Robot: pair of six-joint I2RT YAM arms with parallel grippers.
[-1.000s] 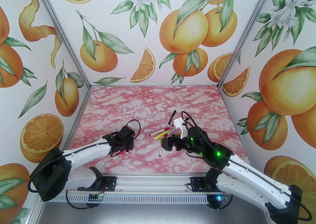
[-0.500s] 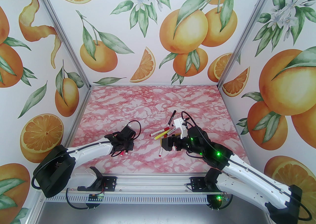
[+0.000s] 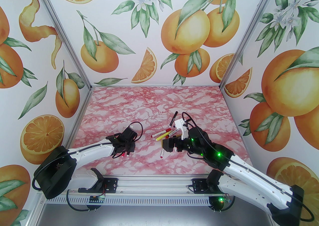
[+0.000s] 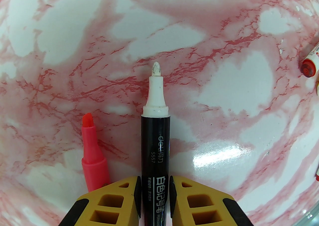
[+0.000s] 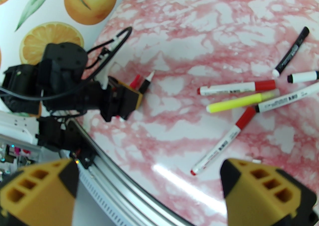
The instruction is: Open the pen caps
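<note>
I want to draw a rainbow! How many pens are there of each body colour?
White pens: 4
Black pens: 2
Yellow pen: 1
Pink pen: 1
Total: 8

My right claw point(image 5: 148, 172) has its fingers spread far apart at the bottom of the frame. At middle left, I see a black pen point(image 5: 147, 83) poking out of the left claw point(image 5: 137, 96). Red-capped pens point(image 5: 236, 87) and a yellow pen point(image 5: 236, 101) lie at the right on the table point(image 5: 187, 33).
</note>
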